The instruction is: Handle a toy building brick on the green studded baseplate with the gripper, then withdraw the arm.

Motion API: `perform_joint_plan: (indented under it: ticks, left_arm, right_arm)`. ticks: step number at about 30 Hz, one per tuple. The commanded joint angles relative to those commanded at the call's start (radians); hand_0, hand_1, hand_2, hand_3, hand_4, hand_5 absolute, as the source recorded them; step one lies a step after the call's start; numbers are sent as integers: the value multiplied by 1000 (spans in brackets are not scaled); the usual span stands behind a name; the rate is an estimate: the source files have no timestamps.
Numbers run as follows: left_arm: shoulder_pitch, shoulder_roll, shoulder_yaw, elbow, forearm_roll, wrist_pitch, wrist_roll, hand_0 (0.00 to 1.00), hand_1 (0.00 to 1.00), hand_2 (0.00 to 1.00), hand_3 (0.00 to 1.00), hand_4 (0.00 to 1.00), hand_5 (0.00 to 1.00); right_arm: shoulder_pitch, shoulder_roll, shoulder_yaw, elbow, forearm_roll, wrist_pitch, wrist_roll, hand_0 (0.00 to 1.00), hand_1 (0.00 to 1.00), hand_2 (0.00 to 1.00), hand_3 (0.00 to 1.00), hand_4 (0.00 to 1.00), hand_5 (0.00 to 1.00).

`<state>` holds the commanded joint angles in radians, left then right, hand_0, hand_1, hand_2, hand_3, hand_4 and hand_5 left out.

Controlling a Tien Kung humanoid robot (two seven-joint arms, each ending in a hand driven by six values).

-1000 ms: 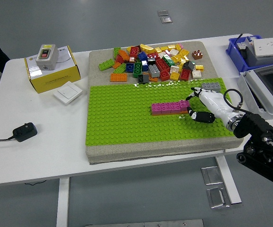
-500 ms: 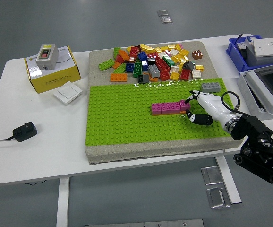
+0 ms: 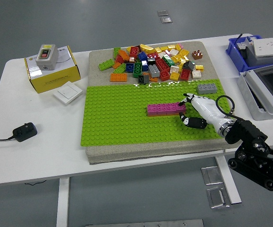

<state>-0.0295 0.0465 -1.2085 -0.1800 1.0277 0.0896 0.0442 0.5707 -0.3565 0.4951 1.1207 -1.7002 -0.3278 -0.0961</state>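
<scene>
A long pink brick row [image 3: 165,109] lies on the green studded baseplate [image 3: 122,118], right of its middle. My right hand [image 3: 186,109], white with black fingertips, reaches in from the right and touches the row's right end, with fingers above and the thumb below it. A grey brick [image 3: 207,88] sits on the baseplate's far right corner, just behind the hand. The left arm is out of view.
A heap of loose coloured bricks [image 3: 155,61] lies on the grey mat behind the baseplate. A yellow box [image 3: 51,71] with a grey switch, a white wall switch [image 3: 68,92] and a black adapter [image 3: 24,131] lie at left. A blue bin [image 3: 254,49] and a grey enclosure [image 3: 268,90] stand at right.
My right hand has pushed left against the pink row. The row and the green baseplate have slid a little to the left on the mat.
</scene>
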Motion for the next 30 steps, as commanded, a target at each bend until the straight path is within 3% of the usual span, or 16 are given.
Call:
perform_joint_plan:
  ticks: [22,30]
  left_arm:
    - [4,-2,3,0,1,-1,1,666,665,661,662,350,668]
    - [3,-1,1,0,2,-1,2,666,665,662,661,350,668]
  right_arm:
    - [-24,16,-8,-16,-65,5,-20,919,922,970,716,520,429]
    - [-14,5,-6,-21,-81,15,-34,922,924,971,716,519,430]
